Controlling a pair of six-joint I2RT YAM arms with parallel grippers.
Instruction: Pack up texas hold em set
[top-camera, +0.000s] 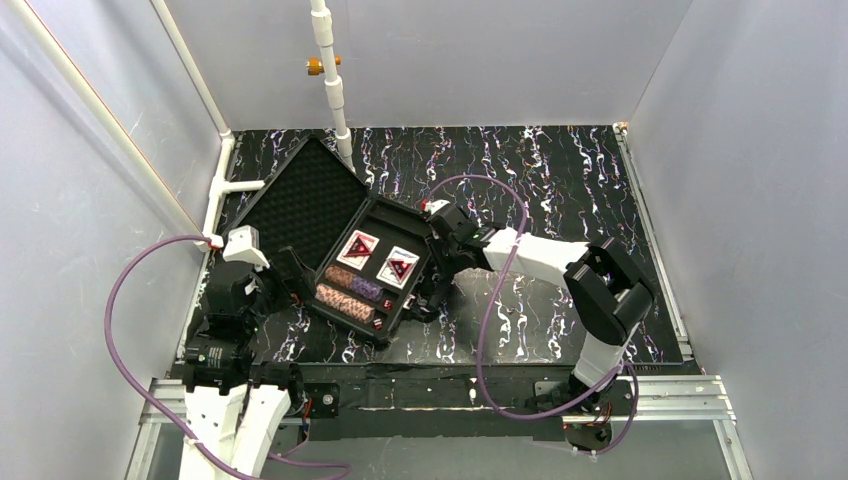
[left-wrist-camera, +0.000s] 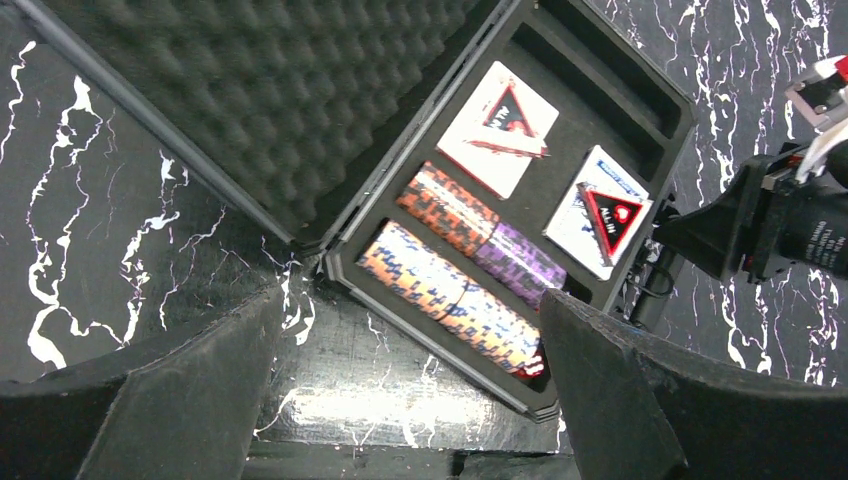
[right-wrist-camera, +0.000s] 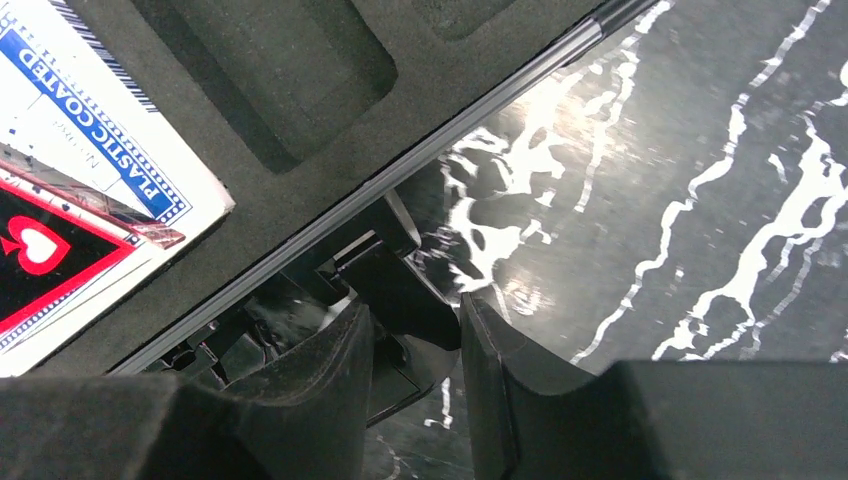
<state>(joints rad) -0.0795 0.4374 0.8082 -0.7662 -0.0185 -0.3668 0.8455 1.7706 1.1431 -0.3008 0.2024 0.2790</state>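
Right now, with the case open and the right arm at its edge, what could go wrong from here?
The red triangles lie loose on the card decks; jolting the case may slide them off.
The right fingers straddle a black fitting on the case's edge; whether they grip it is unclear, so a pull might slip.
The lid lies flat open; closing it could catch the left fingers hovering nearby.

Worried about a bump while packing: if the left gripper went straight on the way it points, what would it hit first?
Likely the case, at its near wall beside the chip rows, centred ahead of the left gripper. Depth is unclear; it could touch the table first.
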